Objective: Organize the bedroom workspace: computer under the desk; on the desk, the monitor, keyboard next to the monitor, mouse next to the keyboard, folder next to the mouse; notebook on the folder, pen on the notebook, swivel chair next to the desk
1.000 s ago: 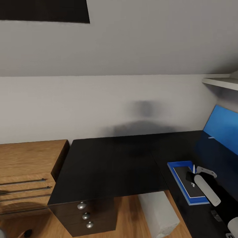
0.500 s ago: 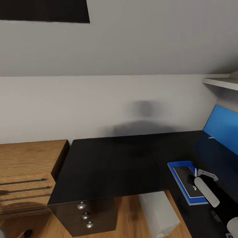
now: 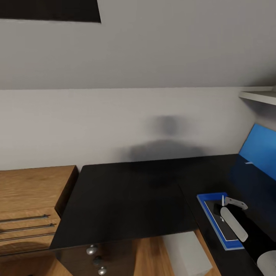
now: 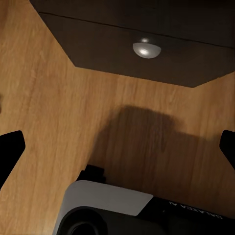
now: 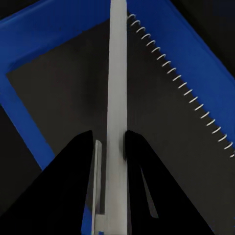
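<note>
right hand (image 5: 108, 147) clamped on pen (image 5: 117, 98), above notebook (image 5: 161, 127) on folder (image 5: 44, 34).

Glossy black desk (image 3: 126, 191), warm wood-grain dresser (image 3: 30, 191), smooth silvery pen (image 5: 117, 98).

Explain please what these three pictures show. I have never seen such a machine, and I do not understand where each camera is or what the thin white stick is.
This is a simulated two-armed robot on wheels. The large picture comes from its head camera, looking down at a black L-shaped desk beside a wooden dresser. On the desk lies a blue folder with a dark spiral notebook on top. The right gripper hangs just above them. Its wrist camera looks along two dark fingers shut on the white stick, a pen. The left wrist camera looks at the wooden floor and a desk drawer knob; the left gripper is open and holds nothing.
</note>
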